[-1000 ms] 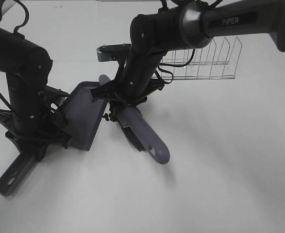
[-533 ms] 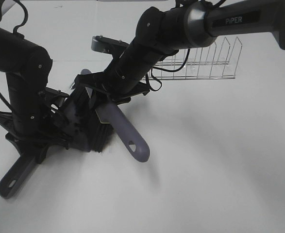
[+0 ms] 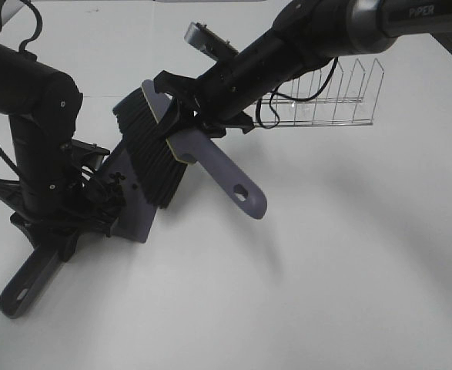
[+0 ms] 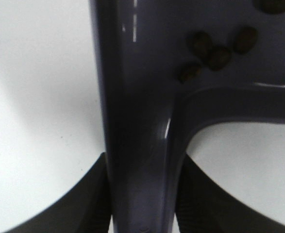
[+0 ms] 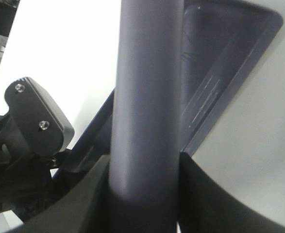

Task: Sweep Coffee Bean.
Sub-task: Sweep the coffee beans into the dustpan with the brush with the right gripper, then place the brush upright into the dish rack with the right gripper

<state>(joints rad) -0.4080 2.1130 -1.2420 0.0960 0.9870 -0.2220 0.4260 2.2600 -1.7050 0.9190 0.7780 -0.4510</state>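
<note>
The grey-purple dustpan (image 3: 133,208) lies on the white table, and my left gripper (image 3: 56,223) is shut on its handle (image 3: 25,281). In the left wrist view the fingers (image 4: 84,204) clamp the handle (image 4: 137,145), and several coffee beans (image 4: 220,48) lie inside the pan near its back wall. My right gripper (image 3: 202,123) is shut on the brush handle (image 3: 237,189). It holds the brush tilted, with the black bristles (image 3: 152,154) raised above the pan. The right wrist view shows the brush handle (image 5: 147,97) between the jaws and the pan (image 5: 220,73) behind it.
A clear wire rack (image 3: 326,100) stands at the back right, behind the right arm. The left arm's base and links (image 3: 33,116) stand close beside the dustpan on the left. White table surface (image 3: 349,270) lies to the right and front.
The right gripper swept the brush left into the dustpan, then lifted and tilted it up. The dark specks beside the pan's edge are gone from the table. The left arm stayed put.
</note>
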